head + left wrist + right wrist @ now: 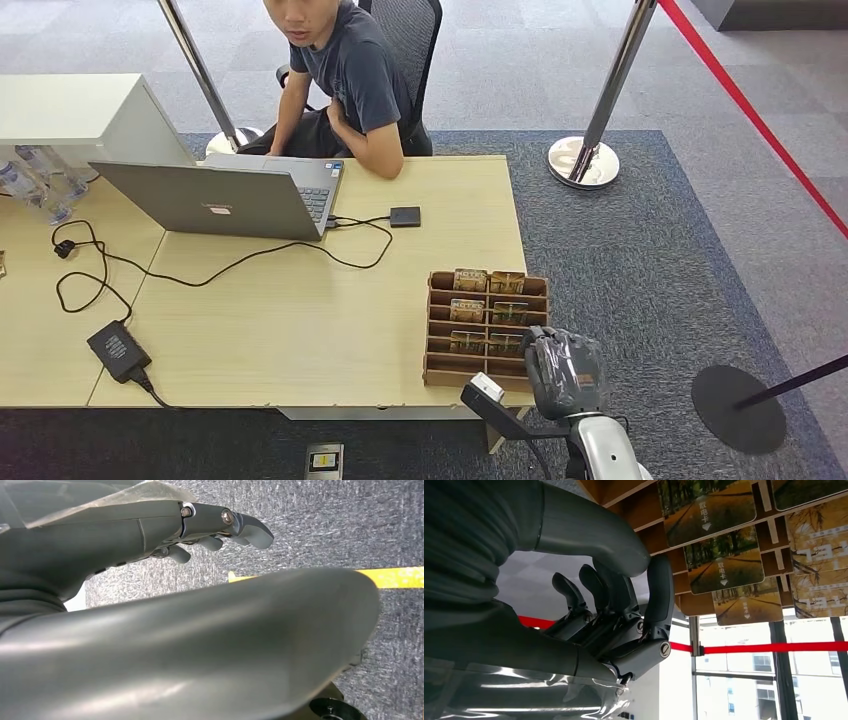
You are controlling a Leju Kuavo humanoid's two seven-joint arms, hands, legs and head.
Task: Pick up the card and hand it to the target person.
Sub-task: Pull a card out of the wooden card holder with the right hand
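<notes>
A brown cardboard card rack (436,330) stands on the wooden table's near right corner, with several picture cards (470,281) upright in its slots. My right hand (563,372) hovers just off the rack's near right corner. In the right wrist view the right hand (624,615) has its fingers bent and holds nothing, close beside the cards (723,570). My left hand (200,535) hangs over grey carpet with its fingers loose and apart, holding nothing. A person (345,70) in a dark T-shirt sits at the table's far side.
An open grey laptop (225,195) sits at the back left, with black cables and a power brick (118,350) trailing across the table (300,320). A chrome post (585,160) with a red rope (750,110) stands right of the table. A black round base (738,408) lies on the floor.
</notes>
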